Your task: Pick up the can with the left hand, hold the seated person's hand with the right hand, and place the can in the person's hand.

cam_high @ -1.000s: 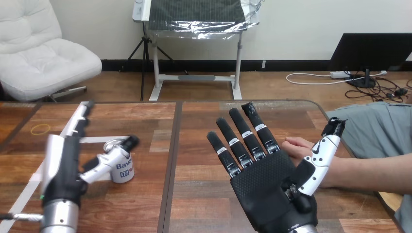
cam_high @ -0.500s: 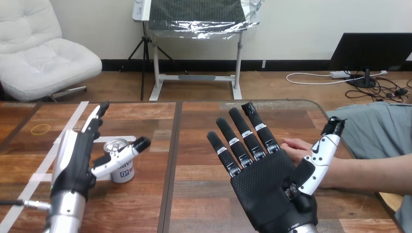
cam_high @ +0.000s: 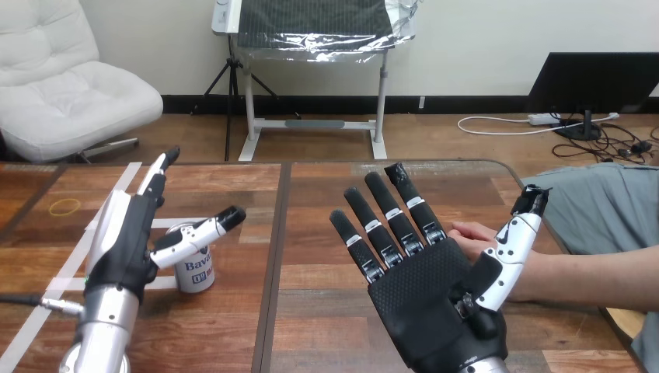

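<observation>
Bright, even indoor light with no hard glare. The wooden table (cam_high: 319, 202) shows a pale sheen toward its far edge. Only a soft, faint shadow lies beside the can (cam_high: 195, 270).

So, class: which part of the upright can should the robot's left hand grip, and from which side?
Probably the can by its round side wall, mid-height, from its left, where the open left hand stands beside it. It is upright, so thumb and fingers can wrap its curve.
</observation>
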{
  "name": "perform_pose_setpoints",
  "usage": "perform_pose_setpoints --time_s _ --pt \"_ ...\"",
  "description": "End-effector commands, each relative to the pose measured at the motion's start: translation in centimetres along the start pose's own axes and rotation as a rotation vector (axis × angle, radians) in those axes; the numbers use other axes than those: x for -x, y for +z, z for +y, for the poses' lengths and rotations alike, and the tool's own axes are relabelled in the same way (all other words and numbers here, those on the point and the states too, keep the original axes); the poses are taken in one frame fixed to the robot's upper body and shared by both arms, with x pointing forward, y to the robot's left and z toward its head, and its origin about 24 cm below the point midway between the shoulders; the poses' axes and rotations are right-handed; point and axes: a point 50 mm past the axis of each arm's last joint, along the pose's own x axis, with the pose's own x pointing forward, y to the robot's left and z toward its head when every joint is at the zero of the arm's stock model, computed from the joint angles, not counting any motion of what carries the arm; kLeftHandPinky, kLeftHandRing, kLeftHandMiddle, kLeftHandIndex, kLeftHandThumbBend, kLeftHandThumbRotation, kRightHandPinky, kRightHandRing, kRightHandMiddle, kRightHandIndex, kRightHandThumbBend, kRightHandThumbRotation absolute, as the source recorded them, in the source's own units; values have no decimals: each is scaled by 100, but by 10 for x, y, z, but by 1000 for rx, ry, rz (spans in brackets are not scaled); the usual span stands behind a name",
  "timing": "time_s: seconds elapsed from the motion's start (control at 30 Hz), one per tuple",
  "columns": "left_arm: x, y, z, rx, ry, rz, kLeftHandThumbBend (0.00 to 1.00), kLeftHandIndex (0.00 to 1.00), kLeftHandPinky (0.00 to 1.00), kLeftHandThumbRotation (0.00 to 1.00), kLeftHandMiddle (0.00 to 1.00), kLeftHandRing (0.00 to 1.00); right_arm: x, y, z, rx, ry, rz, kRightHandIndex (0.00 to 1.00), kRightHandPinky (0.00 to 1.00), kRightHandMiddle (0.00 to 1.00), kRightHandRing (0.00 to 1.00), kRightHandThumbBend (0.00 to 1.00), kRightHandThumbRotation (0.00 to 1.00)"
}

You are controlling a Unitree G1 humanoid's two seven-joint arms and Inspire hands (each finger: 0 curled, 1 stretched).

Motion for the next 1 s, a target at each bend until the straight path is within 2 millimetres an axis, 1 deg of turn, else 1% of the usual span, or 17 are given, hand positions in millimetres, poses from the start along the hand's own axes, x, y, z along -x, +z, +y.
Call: perform_pose_setpoints --time_s 0.0,0.43,0.97 --pt "-16 16 8 -32 8 -64 100 96 90 58 98 97 -13 8 16 -23 96 -74 100 100 100 100 75 100" --pt "-18 18 10 -45 20 -82 100 96 90 57 98 96 -14 9 16 -17 104 -72 100 100 100 100 74 100" --pt "-19 17 11 -89 25 -74 100 94 87 58 96 93 -15 10 16 -8 110 -71 100 100 100 100 74 100"
